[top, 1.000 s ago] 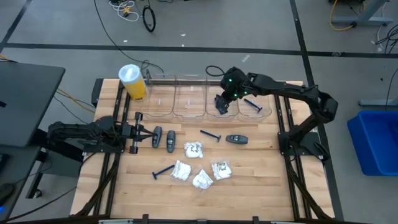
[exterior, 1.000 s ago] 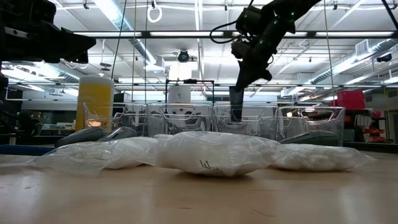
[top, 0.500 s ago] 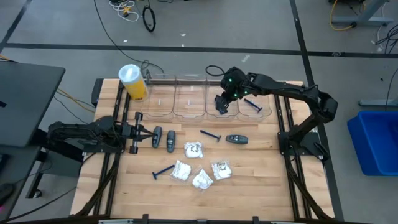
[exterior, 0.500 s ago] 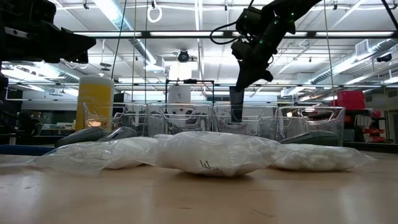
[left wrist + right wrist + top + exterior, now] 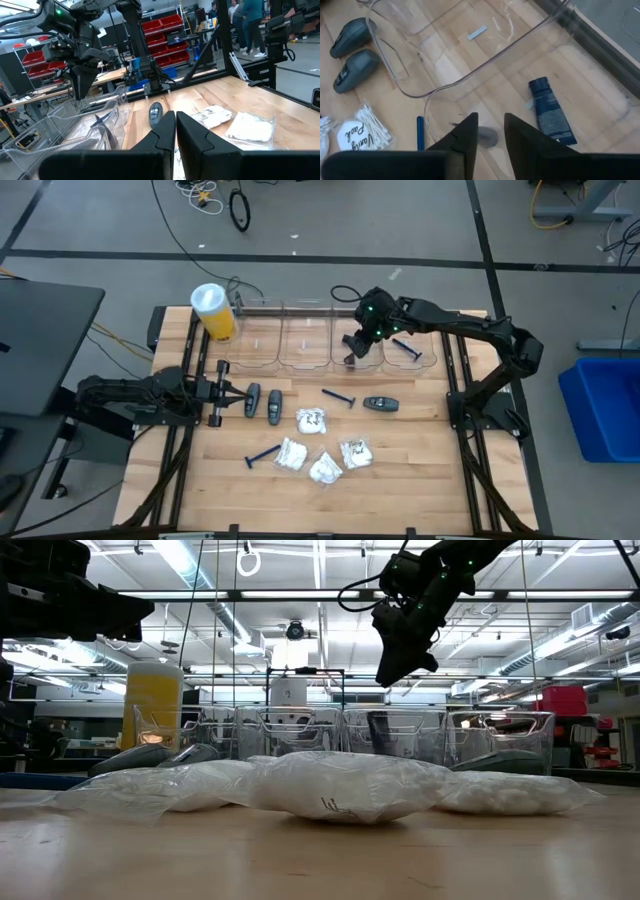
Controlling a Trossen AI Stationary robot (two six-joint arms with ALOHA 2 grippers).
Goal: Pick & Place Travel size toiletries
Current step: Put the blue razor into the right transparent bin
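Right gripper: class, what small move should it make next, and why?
Probably swing the right gripper away from the clear bin toward the dark grey piece on the table. Its fingers stand open and empty above the bin, and the dark blue tube already lies on the bin's floor.

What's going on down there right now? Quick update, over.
Right gripper open above clear bin. Dark tube lying in bin. Left gripper shut, parked. Nothing blocking.

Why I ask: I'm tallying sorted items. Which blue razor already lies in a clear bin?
The razor in the end bin on the right arm's side. The middle razor and the front razor lie on the table.
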